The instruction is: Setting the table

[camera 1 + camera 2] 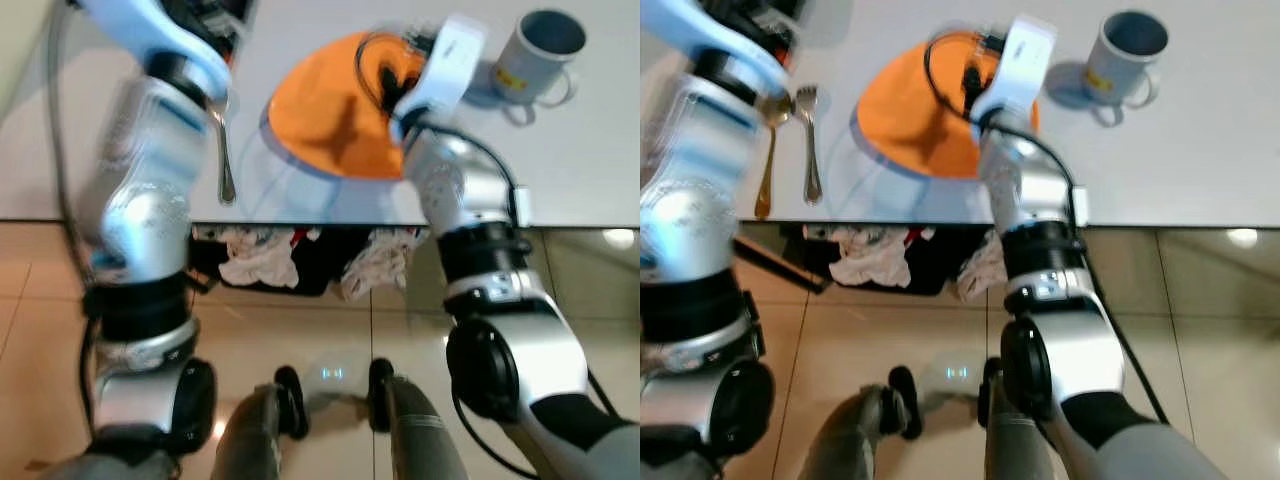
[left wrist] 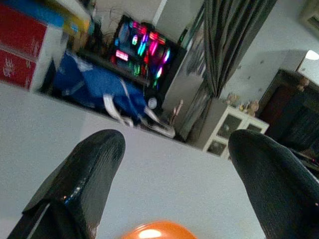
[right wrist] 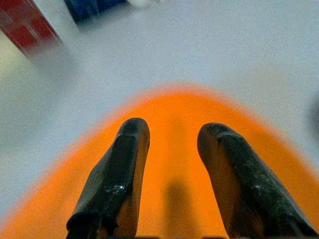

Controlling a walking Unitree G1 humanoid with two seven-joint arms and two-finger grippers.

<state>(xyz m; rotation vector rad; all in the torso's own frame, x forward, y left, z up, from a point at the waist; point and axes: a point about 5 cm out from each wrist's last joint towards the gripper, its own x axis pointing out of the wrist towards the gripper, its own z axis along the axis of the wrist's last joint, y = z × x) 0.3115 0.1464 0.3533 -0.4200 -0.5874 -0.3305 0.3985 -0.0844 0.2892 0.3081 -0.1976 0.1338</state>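
Orange plate (image 1: pixel 925 110), fork (image 1: pixel 809 140), spoon (image 1: pixel 768 150) and mug (image 1: pixel 1124 55) are on the table (image 1: pixel 1200 150) (mostly set). Right gripper (image 3: pixel 169 174) parted, empty over plate; left gripper (image 2: pixel 174 179) wide open, empty.

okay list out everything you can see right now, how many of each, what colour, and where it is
Table: one, white, in front of the robot.
Plate: one, orange, on the table near its front edge.
Mug: one, grey with a yellow mark, on the table to the right of the plate.
Spoon: one, gold-toned, on the table left of the plate.
Fork: one, silver, beside the spoon, between it and the plate.
Cloths: a heap, white with some red, below the table edge.
Floor: beige glossy tiles.
Boxes: red, at the far side of the table.
Left gripper: one, black fingers open, above the table.
Right gripper: one, black fingers open, over the plate.
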